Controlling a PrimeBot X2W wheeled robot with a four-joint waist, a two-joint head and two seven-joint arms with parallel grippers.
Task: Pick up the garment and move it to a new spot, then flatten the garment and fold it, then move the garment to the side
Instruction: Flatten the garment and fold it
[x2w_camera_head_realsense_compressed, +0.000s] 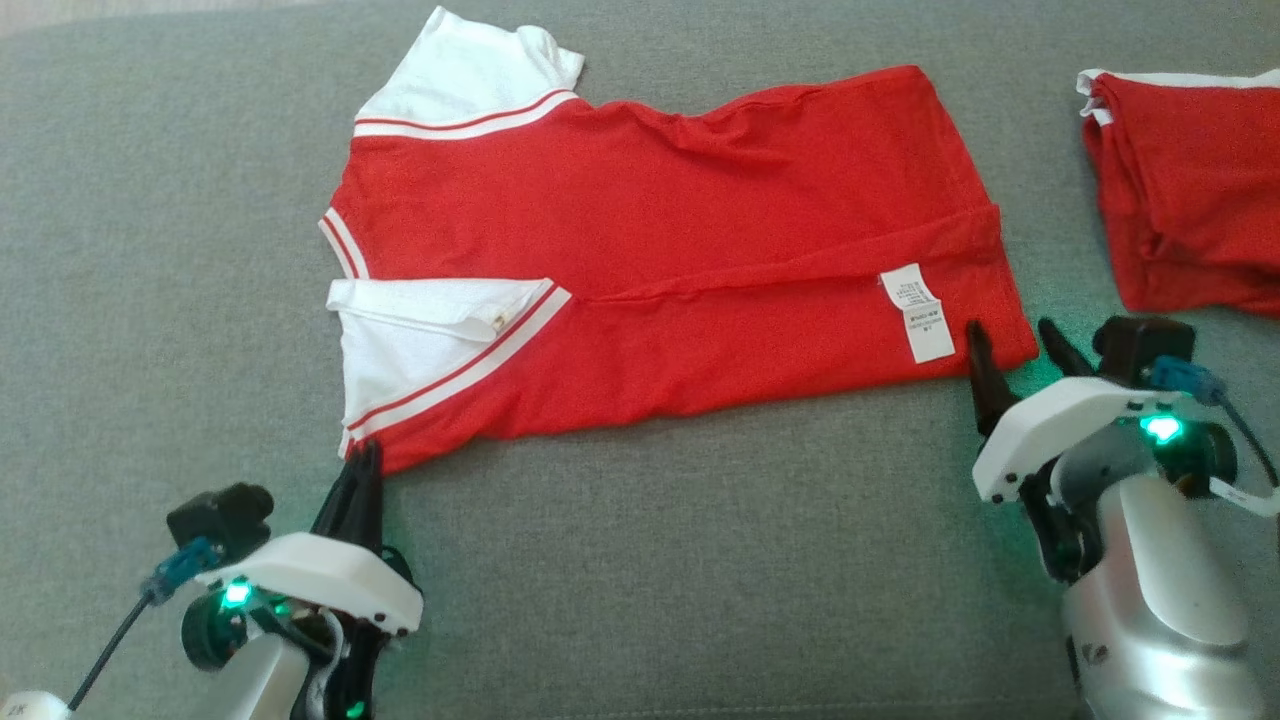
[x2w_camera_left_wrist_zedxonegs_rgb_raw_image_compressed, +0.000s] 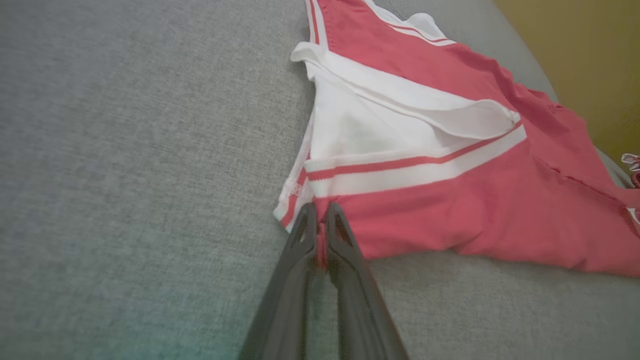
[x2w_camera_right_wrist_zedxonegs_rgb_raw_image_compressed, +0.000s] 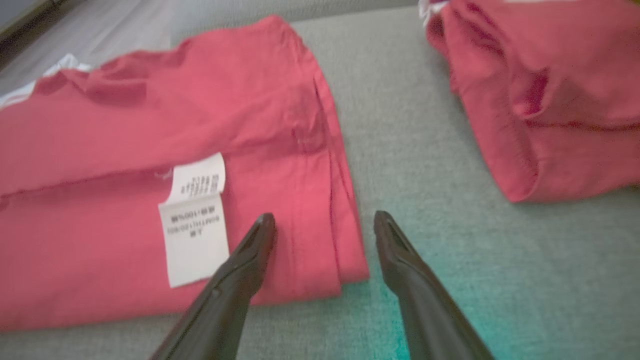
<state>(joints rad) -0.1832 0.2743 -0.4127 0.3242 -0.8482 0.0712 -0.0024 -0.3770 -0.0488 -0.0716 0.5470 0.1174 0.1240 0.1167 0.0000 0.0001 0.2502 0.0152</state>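
Your left end effector (x2w_camera_left_wrist_zedxonegs_rgb_raw_image_compressed: 320, 216) clenched on the red garment (x2w_camera_head_realsense_compressed: 650, 250), your right end effector (x2w_camera_right_wrist_zedxonegs_rgb_raw_image_compressed: 325, 220) released at its label-end corner.

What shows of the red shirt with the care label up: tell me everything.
The red shirt looks like soft knit, with white sleeves and red-striped white trim. It lies flat on the grey upholstery, near edge folded over so a white care label faces up. The left gripper is shut on its near sleeve-end corner; the open right gripper straddles its hem corner.
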